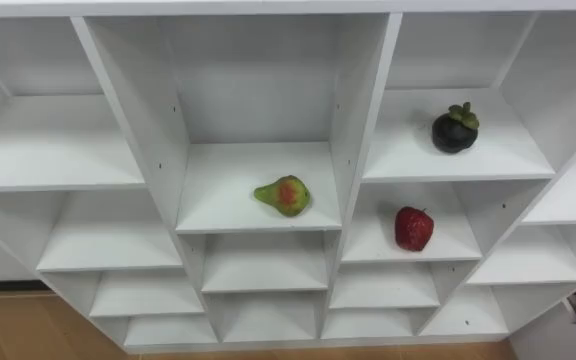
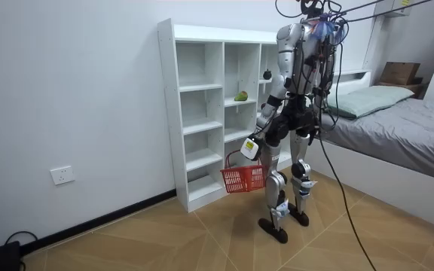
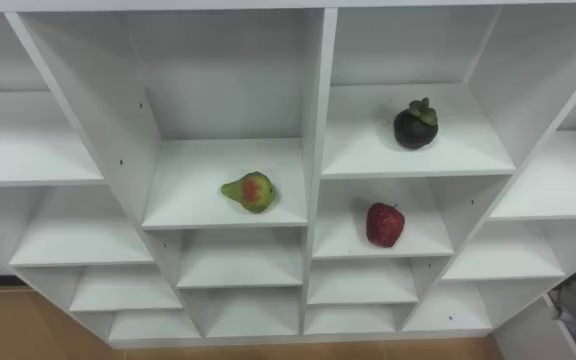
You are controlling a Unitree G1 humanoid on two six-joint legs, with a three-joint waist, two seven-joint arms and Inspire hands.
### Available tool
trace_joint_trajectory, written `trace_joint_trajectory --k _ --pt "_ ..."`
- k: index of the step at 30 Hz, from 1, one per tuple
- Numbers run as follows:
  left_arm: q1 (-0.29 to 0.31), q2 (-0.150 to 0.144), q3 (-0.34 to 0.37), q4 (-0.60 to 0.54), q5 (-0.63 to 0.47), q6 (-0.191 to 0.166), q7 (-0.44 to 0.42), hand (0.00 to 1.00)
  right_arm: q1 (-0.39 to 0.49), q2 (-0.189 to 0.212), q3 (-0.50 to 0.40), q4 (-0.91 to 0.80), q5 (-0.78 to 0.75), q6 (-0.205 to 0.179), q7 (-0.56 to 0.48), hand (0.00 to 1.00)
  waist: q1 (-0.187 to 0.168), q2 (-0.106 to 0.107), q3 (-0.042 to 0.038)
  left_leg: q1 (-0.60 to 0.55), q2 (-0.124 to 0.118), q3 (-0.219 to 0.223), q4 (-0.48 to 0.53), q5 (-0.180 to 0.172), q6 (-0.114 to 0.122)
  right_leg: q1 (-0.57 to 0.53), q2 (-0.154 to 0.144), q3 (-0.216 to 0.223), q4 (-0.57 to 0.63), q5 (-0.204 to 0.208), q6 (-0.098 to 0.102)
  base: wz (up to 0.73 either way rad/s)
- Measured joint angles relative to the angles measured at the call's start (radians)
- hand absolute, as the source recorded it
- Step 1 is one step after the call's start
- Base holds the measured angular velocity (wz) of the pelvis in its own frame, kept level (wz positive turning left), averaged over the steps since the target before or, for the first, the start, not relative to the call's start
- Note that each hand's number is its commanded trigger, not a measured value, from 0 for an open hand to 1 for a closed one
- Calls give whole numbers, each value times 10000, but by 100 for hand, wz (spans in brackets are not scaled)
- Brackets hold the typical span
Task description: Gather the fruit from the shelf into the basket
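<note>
**While the basket hangs at the left, three fruits sit on the shelves**

Since the robot stands close before the white closet (image 1: 218, 170) and faces it, every fruit lies ahead of it. Each must be reached from the front, into an open compartment. A bed (image 2: 405, 124) lies on the room view's right, well apart from the work. The red basket (image 2: 243, 178) hangs low between the robot and the lower shelves. The left hand (image 2: 251, 148) is closed round its handle, so I judge that the picking falls to the other arm.

The pear (image 1: 283, 195) lies on its side in the middle column, near the shelf's front edge. Its long axis runs across the shelf, with the narrow end toward the robot's left. The strawberry (image 1: 413, 228) stands in the next column to the right, on a shelf a little lower than the pear's. The dark mangosteen (image 1: 455, 129) sits stem-up in that same column, on the shelf above the strawberry.

The pear is about straight ahead, and the other two lie to the robot's right, on the free arm's side. An upright divider (image 1: 363, 110) parts the pear from them. A board roofs each compartment, so I judge a hand cannot come down from above and must go in level. Each fruit must then cross leftward to the basket.
</note>
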Motion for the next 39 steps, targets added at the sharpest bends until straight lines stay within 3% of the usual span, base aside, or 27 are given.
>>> trace_joint_trajectory --k 39 --pt "-6 -89 -27 -32 -57 -22 -85 100 6 -8 -18 -4 -7 -17 -25 0 -11 37 -33 -40 2 19 11 0 0 -63 5 0 27 0 1 0"
